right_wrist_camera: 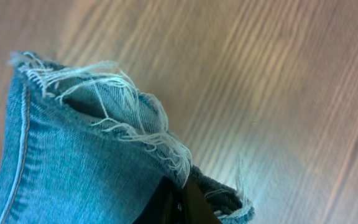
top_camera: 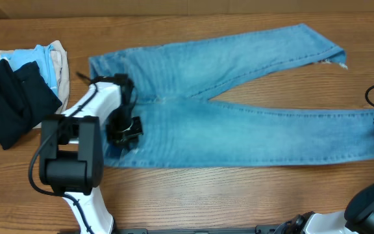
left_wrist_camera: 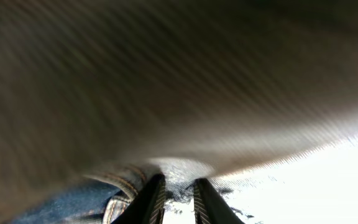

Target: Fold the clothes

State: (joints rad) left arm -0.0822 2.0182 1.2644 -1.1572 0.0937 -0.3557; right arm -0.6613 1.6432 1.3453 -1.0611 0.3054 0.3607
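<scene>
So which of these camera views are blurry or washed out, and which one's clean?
Overhead: sharp and evenly lit across the jeans and table. Left wrist: top smeared into brownish blur, lower right blown out white; only the fingers look crisp. Right wrist: frayed hem in focus, wood behind it soft.

The jeans [top_camera: 239,123] are matt light blue denim, finely ribbed, with loose white threads fraying at the hem in the right wrist view. The table [top_camera: 239,201] is brown wood grain with a soft sheen. At the overhead frame's left, the black garment [top_camera: 12,97] looks soft and matt, and the arm [top_camera: 99,104] has a smooth white plastic shell.
</scene>
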